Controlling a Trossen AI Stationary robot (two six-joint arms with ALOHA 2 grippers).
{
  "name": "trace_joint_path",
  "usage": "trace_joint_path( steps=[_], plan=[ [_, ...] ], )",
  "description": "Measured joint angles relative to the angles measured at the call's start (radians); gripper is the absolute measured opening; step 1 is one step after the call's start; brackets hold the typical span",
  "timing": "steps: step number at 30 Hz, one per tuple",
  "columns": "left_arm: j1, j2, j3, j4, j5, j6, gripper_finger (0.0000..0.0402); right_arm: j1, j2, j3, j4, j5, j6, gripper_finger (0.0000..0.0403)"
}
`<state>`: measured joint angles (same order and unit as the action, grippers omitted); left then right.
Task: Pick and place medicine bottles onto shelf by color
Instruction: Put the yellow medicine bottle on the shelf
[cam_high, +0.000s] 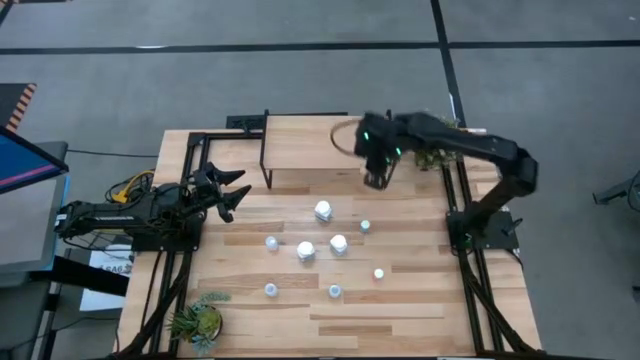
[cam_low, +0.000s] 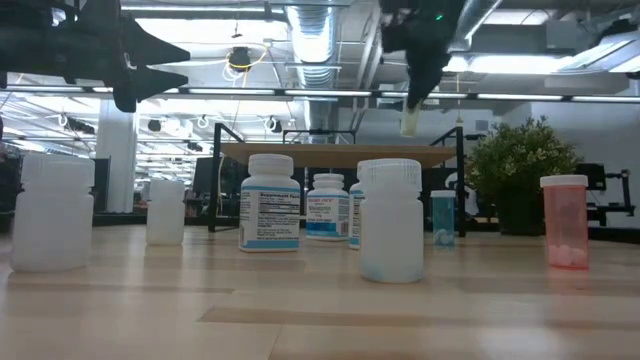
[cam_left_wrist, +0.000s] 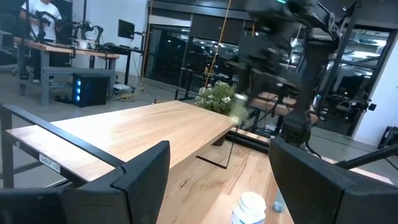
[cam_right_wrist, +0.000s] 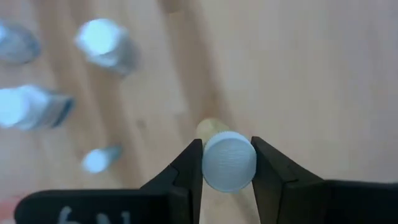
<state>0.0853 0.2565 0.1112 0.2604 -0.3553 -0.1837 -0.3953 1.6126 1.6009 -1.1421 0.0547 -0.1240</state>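
Right wrist view: right jaws (cam_right_wrist: 228, 163) clamp a pale-capped bottle (cam_right_wrist: 229, 162); left jaws (cam_high: 235, 190) spread apart.

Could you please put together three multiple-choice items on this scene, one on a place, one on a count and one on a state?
1. Where is the right gripper?
A. Above the right end of the shelf
B. Beside the plant at the table's near-left corner
C. Off the table

2. How many bottles stand on the tabletop in the high view?
A. Three
B. Eight
C. Twelve

3. What is the state of the left gripper?
A. Shut on a bottle
B. Open and empty
C. Resting on the shelf

Answers:
1. A: the high view shows it over the shelf's right end, and the low view shows it above the shelf top.
2. B: eight caps can be counted on the planks.
3. B: its fingers stand apart with nothing between them, while the right gripper holds a pale-capped bottle.
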Motion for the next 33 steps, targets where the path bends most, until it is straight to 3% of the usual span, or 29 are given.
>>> trace_joint_path(
  steps=[6, 12, 33],
  plan=[
    [0.000, 0.000, 0.000, -0.001, 0.001, 0.000, 0.0261, -0.175, 0.099, 0.189, -0.029, -0.003, -0.090, 0.0111],
    [0.000, 0.000, 0.000, -0.001, 0.001, 0.000, 0.0261, -0.331, 0.161, 0.211, -0.071, -0.070, -0.094, 0.0111],
    [0.000, 0.000, 0.000, -0.001, 0.001, 0.001, 0.0261, -0.358, 0.193, 0.210, -0.032, -0.033, -0.248, 0.0111]
  ],
)
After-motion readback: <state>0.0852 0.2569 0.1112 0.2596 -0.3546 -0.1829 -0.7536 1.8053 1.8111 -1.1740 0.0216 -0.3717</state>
